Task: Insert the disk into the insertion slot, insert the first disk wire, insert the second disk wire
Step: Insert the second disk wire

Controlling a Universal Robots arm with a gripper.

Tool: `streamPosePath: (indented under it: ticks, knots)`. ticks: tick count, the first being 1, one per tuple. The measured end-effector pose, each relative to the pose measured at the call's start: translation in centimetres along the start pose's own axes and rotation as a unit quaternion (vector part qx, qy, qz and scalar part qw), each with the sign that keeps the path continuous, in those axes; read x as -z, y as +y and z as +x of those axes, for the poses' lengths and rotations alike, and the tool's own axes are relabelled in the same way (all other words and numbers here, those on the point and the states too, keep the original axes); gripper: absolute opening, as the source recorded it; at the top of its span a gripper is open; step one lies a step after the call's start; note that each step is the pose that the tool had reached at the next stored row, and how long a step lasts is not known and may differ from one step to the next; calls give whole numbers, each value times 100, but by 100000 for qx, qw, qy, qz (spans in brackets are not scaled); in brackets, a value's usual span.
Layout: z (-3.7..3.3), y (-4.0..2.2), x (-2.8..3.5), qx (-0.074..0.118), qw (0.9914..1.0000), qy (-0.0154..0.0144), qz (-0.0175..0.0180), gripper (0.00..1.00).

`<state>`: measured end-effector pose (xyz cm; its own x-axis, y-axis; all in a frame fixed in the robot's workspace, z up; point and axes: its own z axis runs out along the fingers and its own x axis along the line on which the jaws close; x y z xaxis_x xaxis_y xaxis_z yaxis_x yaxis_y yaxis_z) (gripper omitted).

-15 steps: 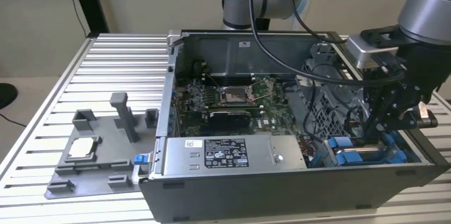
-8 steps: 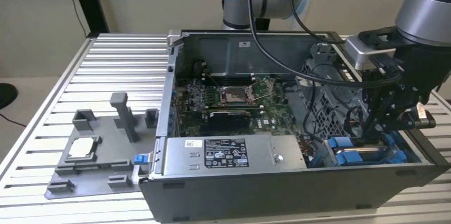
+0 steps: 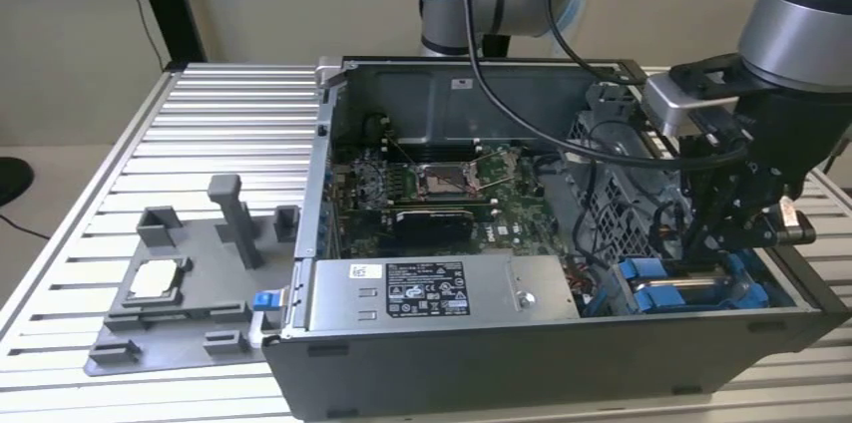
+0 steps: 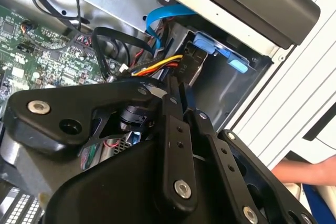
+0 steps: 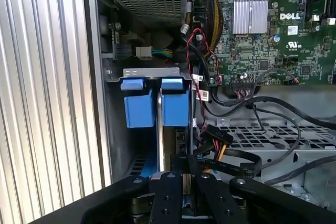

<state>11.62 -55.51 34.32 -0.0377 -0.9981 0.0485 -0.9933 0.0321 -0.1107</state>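
One tool (image 3: 725, 243) low over the insertion slot (image 3: 692, 288), fingertips hidden

**Desk and what sits on it**

I see a desk (image 3: 200, 114) with a ribbed top of pale metal slats running across it. On it stands the open computer case (image 3: 533, 363), dark grey, taking up the exterior view's right half and reaching close to the near edge. Just beside the case, toward the exterior view's left, a flat grey fixture plate (image 3: 160, 338) lies on the slats, with upright grey posts (image 3: 229, 215) rising from it. A small pale, flat square part (image 3: 154, 279) rests on that plate; I think it is a chip, but I cannot make it out properly. In the first wrist view the slats (image 5: 42, 103) run alongside the case wall.
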Motion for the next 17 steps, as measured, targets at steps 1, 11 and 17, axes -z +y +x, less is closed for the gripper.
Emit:
streamPosePath:
  ticks: [1,11,17]
  knots:
    - [-1,4,-5,-4,100000,3,63,0]
    - [-7,33,-65,-35,99998,9,687,0]
    - [-8,37,-80,-47,99996,-25,858,0]
